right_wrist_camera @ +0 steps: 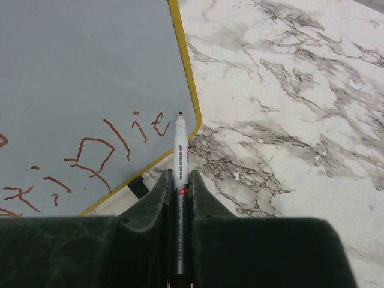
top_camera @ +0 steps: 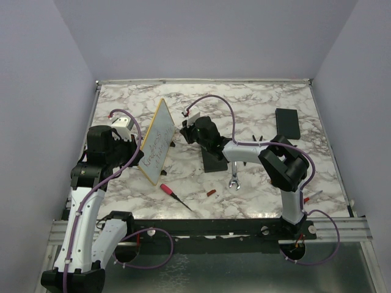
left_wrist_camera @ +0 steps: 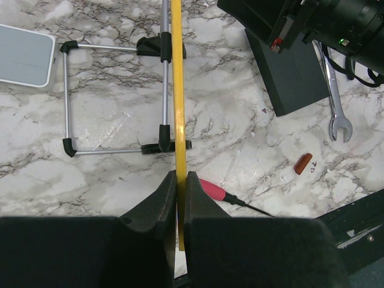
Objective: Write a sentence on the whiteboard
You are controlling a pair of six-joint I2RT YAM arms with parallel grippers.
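Two lines of the sentence (top_camera: 153,148) I count on the whiteboard (top_camera: 162,122), seemingly near done; left pincer (left_wrist_camera: 178,175) clamps its frame, right pincer (right_wrist_camera: 179,177) clamps the marker (right_wrist_camera: 179,144).

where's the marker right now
In the right wrist view, the marker is clamped in the right pincer. Its tip is over the whiteboard near the yellow-framed corner, just past the end of the sentence.
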